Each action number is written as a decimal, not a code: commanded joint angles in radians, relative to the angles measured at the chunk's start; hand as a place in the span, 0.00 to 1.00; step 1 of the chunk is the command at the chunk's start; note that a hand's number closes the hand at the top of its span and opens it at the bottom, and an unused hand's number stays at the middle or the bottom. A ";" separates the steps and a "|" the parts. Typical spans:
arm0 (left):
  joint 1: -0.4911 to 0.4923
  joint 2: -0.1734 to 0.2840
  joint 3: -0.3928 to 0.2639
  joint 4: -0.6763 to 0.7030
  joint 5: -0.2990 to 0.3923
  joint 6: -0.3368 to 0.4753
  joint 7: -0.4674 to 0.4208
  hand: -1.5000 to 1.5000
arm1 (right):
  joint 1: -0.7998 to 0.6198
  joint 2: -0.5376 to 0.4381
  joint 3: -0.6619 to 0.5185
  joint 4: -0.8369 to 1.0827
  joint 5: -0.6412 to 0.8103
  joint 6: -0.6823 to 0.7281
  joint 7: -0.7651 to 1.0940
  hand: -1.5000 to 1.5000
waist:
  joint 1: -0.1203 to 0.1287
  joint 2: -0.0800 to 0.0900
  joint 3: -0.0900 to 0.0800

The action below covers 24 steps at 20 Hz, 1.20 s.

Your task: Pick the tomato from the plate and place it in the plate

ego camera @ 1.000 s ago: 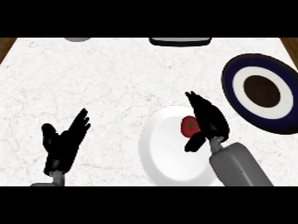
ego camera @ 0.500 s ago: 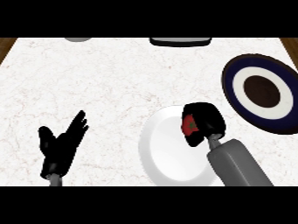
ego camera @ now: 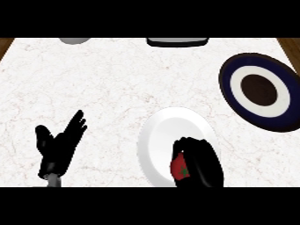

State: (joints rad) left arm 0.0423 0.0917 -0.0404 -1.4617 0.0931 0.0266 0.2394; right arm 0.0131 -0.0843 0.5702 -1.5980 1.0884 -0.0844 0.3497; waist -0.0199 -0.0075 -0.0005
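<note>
head view: right hand (ego camera: 201, 165) curled round the tomato (ego camera: 180, 168), over the white plate's (ego camera: 162, 140) lower right | left hand (ego camera: 60, 143) open, fingers up, lower left | dark ringed plate (ego camera: 264, 90) on the table (ego camera: 107, 83), far right

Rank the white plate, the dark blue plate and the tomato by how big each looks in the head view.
1. White plate and dark blue plate: about alike; the blue one lies farther off, so I will not rank them.
2. Tomato: clearly smallest, though the right hand curled round it hides part.
</note>
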 commanded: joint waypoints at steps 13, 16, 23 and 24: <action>-0.033 0.009 0.024 0.048 0.008 -0.021 -0.025 0.50 | 0.329 -0.068 -0.016 -0.562 -0.142 -0.522 -0.112 1.00 | 0.008 0.007 0.001; 0.008 0.002 0.005 0.005 0.004 -0.020 -0.008 0.50 | 0.289 -0.049 -0.109 -0.479 -0.253 -0.602 -0.142 1.00 | 0.020 0.007 0.002; -0.016 -0.013 -0.016 -0.013 -0.025 0.002 0.013 0.50 | 0.187 -0.135 -0.379 -0.325 -0.691 -0.676 -0.390 1.00 | 0.022 0.008 0.003; -0.007 0.002 -0.005 -0.037 -0.012 -0.006 0.040 0.50 | 0.119 -0.163 -0.454 -0.309 -0.724 -0.622 -0.353 1.00 | 0.025 0.008 0.002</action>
State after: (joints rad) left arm 0.0250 0.0847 -0.0449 -1.4534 0.0782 0.0213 0.2418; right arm 0.2168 -0.2082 0.2695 -1.9919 0.5288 -0.7051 0.0712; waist 0.0000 0.0002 0.0019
